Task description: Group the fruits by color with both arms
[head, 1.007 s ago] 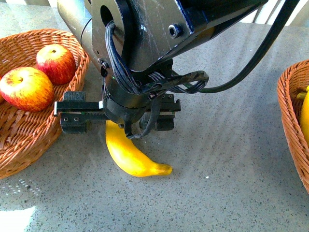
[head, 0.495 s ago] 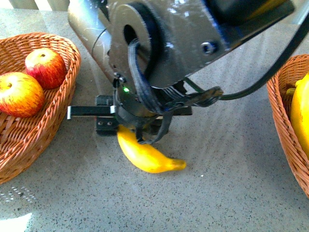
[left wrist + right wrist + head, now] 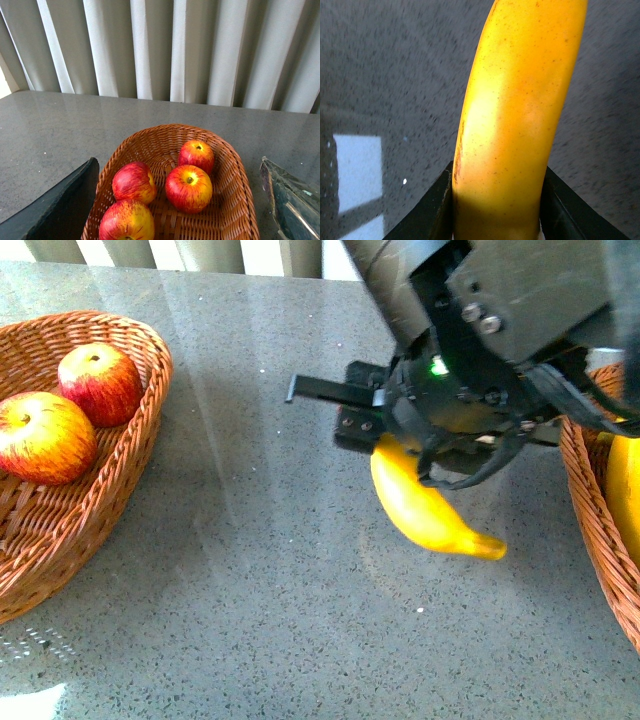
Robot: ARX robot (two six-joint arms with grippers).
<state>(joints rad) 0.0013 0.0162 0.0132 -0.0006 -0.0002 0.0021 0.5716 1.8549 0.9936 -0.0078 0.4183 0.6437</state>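
Clamped on one end of the banana (image 3: 428, 510), the right tool (image 3: 420, 440) risks it pivoting, slipping, or catching the right basket (image 3: 590, 530) rim; the left tool is open and empty.

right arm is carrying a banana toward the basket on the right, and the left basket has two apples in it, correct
Not quite: the count is wrong. The left basket holds four apples, as the left wrist view shows; the front view cuts off part of that basket and shows only two. The rest stands: the right end effector grips the banana close to the basket on the right.
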